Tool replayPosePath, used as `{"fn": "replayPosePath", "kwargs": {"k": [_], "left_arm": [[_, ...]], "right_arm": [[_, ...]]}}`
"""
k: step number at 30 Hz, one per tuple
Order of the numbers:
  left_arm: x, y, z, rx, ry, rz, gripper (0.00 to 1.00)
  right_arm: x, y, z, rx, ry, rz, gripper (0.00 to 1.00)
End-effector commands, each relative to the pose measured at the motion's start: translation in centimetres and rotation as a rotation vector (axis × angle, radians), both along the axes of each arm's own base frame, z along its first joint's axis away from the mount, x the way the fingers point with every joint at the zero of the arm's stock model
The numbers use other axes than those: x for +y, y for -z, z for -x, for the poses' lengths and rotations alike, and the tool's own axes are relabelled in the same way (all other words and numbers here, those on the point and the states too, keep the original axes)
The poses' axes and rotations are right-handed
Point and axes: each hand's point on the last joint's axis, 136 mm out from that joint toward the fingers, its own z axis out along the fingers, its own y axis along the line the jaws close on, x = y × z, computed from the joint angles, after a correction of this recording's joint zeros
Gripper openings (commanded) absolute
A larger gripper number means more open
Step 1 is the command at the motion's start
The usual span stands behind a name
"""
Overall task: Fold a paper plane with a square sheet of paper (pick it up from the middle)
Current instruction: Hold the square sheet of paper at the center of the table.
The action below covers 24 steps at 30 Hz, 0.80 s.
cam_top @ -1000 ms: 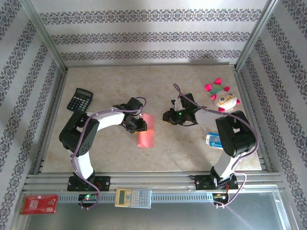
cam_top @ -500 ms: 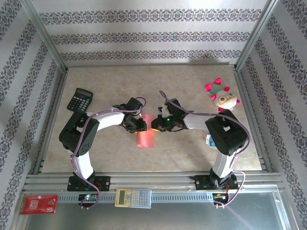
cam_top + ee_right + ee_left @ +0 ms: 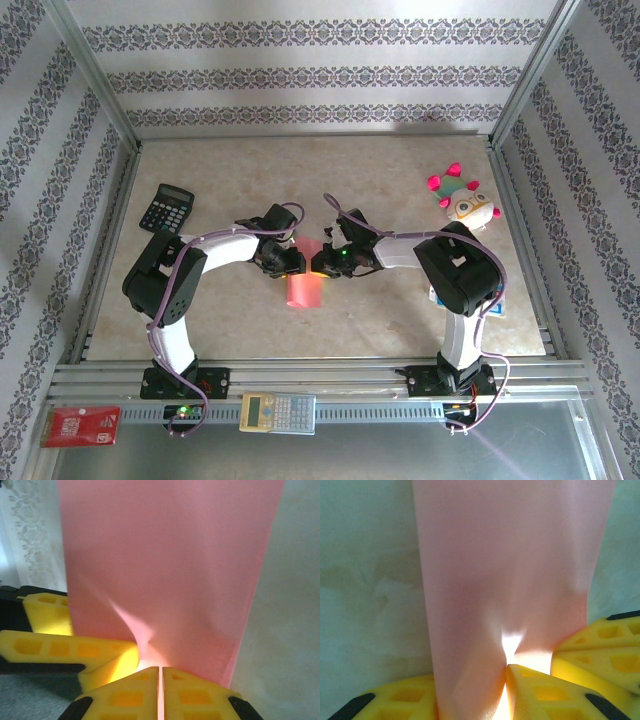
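In the top view the pink paper (image 3: 304, 284) shows as a narrow strip at the middle of the frame, on or just above the table (image 3: 250, 170), I cannot tell which, with its middle caught between the two arms. The left pincer (image 3: 291, 263) reaches it from the left; in its wrist view the yellow fingers (image 3: 547, 695) stand narrowly apart at the bottom of the frame with the paper clamped between them. The right pincer (image 3: 320, 262) meets it from the right, its fingers (image 3: 195, 695) pressed together on the paper's edge, where a crease spreads from their tips.
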Motion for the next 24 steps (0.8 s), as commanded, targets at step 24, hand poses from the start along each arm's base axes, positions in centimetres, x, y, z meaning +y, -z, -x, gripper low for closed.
{"fn": "replayPosePath", "kwargs": {"k": [24], "left_arm": [[1.7, 3.6, -2.3, -0.093, -0.064, -0.084, 0.46]], "right_arm": [[-5.4, 8.3, 3.5, 0.133, 0.026, 0.342, 0.04]]}}
